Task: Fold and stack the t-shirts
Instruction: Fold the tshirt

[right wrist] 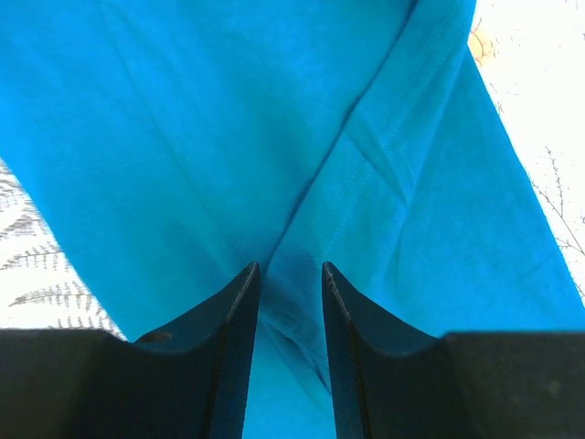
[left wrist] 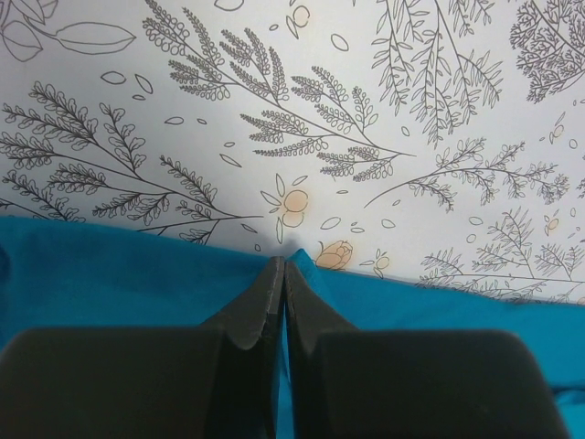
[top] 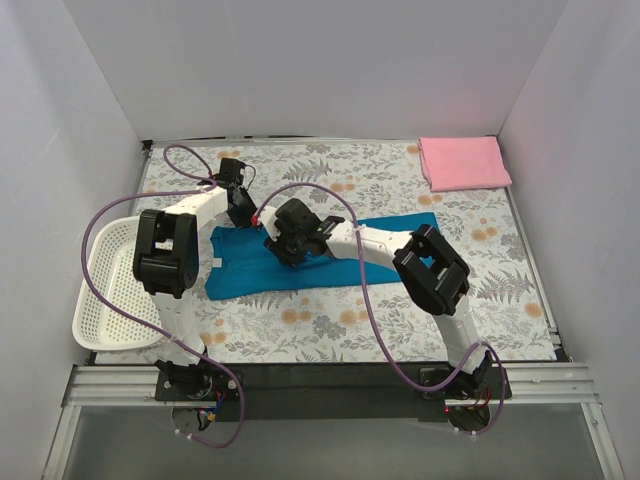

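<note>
The teal-blue t-shirt [top: 380,250] lies spread flat in the middle of the table, with a small white label [top: 213,263] at its left end. My left gripper [top: 243,213] is at the shirt's far edge. In the left wrist view it [left wrist: 281,263] is shut on that edge of the teal cloth [left wrist: 110,274], with a sliver of cloth between the fingers. My right gripper [top: 283,248] is down on the left half of the shirt. In the right wrist view its jaws [right wrist: 291,270] stand narrowly apart, closing on a raised fold of teal cloth [right wrist: 183,137]. The pink t-shirt [top: 465,162] lies folded at the back right corner.
A white lattice basket [top: 105,290] sits at the table's left edge, beside the left arm. The table wears a floral cloth [top: 400,310]. White walls close in the left, back and right sides. A metal rail [top: 330,385] runs along the front.
</note>
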Available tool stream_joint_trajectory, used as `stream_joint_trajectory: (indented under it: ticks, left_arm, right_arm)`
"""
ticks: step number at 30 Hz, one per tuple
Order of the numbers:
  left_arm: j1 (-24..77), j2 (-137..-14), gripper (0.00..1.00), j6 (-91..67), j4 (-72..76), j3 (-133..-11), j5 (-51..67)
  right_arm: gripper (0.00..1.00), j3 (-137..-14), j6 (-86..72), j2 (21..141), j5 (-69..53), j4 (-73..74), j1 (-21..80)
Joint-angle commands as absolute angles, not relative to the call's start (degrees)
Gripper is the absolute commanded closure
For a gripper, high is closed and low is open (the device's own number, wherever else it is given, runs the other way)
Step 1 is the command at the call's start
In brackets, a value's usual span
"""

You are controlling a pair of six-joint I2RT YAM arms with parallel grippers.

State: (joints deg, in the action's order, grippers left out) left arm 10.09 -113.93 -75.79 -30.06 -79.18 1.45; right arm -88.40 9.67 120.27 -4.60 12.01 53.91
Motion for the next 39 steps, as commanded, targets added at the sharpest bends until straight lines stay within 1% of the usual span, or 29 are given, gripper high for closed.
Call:
stream_joint_trajectory:
  ticks: [1, 6, 9, 10, 13, 19, 23, 35, 39]
  left_arm:
    - [10.3, -111.4, 1.00, -75.0, -30.8, -80.0, 0.7]
    - [10.3, -111.7, 1.00, -74.9, -30.9, -80.0, 0.7]
    - [10.2, -111.9, 1.00, -74.9, -31.1, -80.1, 0.7]
    - [10.3, -111.8, 1.00, -75.0, -31.1, -80.2, 0.7]
    - [10.3, -111.4, 1.00, -74.9, -31.6, -80.9, -1.4]
    - [10.3, -111.2, 1.00, -75.5, -33.6, -83.8, -3.7]
    - [10.2, -110.8, 1.00, -75.8, -35.1, -85.9, -4.9]
    - [10.0, -108.0, 1.00, -76.7, -37.3, -86.3, -9.6]
    - [9.9, -108.2, 1.00, -76.7, -35.6, -85.4, -7.1]
  right_arm:
    - [0.61, -90.2, 10.9, 121.3, -2.1, 12.0, 54.3]
    - [0.62, -90.0, 11.2, 121.4, -2.2, 12.0, 54.4]
    - [0.65, -89.9, 11.3, 121.6, -1.7, 12.0, 54.7]
    - [0.73, -89.8, 11.4, 121.5, -1.5, 12.0, 54.7]
    - [0.86, -90.2, 11.9, 121.0, -0.5, 12.0, 54.6]
    - [0.99, -91.6, 14.8, 120.0, 5.2, 11.9, 54.6]
    - [0.99, -92.2, 16.6, 119.4, 8.2, 12.0, 54.1]
    - [0.99, -94.0, 19.5, 120.5, 8.4, 9.8, 53.1]
    - [0.99, -94.0, 19.9, 120.2, 7.8, 9.6, 52.9]
